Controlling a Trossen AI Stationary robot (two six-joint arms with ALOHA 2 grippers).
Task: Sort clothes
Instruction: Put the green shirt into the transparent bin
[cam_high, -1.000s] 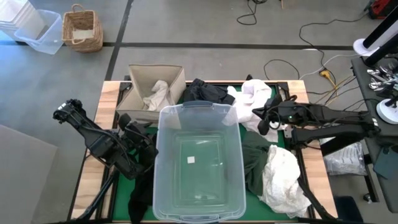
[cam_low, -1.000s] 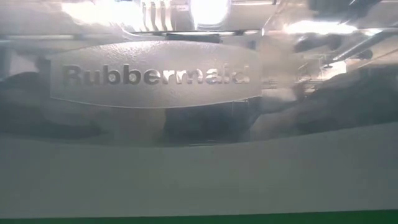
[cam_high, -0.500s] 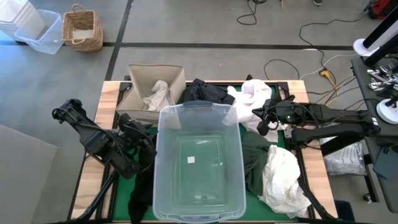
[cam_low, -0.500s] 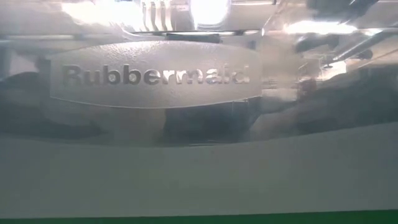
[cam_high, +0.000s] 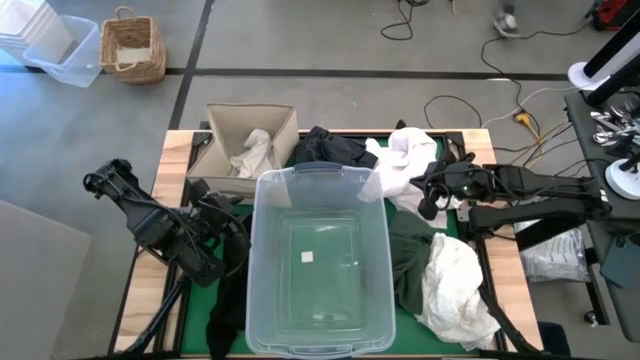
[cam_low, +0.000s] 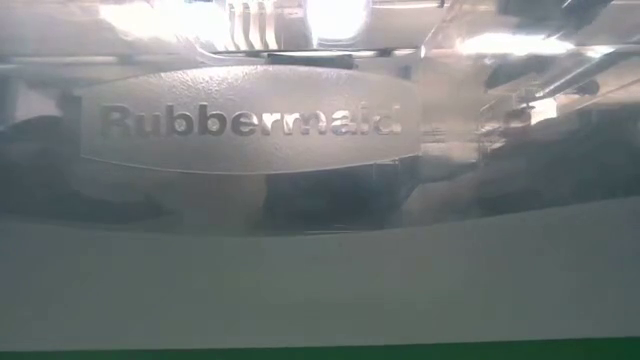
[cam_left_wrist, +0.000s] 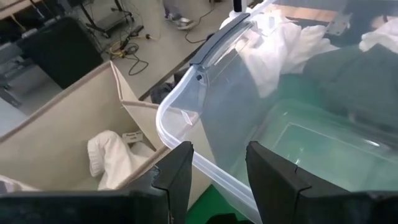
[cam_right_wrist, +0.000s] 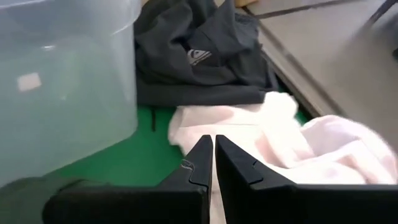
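Sorting underway, most garments not yet binned. In the high view the clear tub fills the centre of the tabletop and looks empty; the beige fabric box at upper left of centre holds one cream garment.

Unsorted clothes lie along the right and back of the tub: a black garment at upper centre, a white garment just right of it, a dark green garment against the tub's right wall, and a second white garment at lower right. A black strip of cloth shows by the tub's lower left corner.

Right gripper sits at centre right, over the white garment's edge; in its wrist view the fingers are pressed together with nothing visibly between them, tips well above pale fabric. Left gripper is at the tub's left wall; in its wrist view the fingers stand partly apart and bare, looking across the tub rim toward the box.

We judge the step in hand to be a pick of the white garment by the right arm. To do it well, we would part the fingers first, descend onto a raised fold rather than a flat edge, pinch one layer only, and lift high enough to clear the tub rim. Risk: dragging the neighbouring black garment along.
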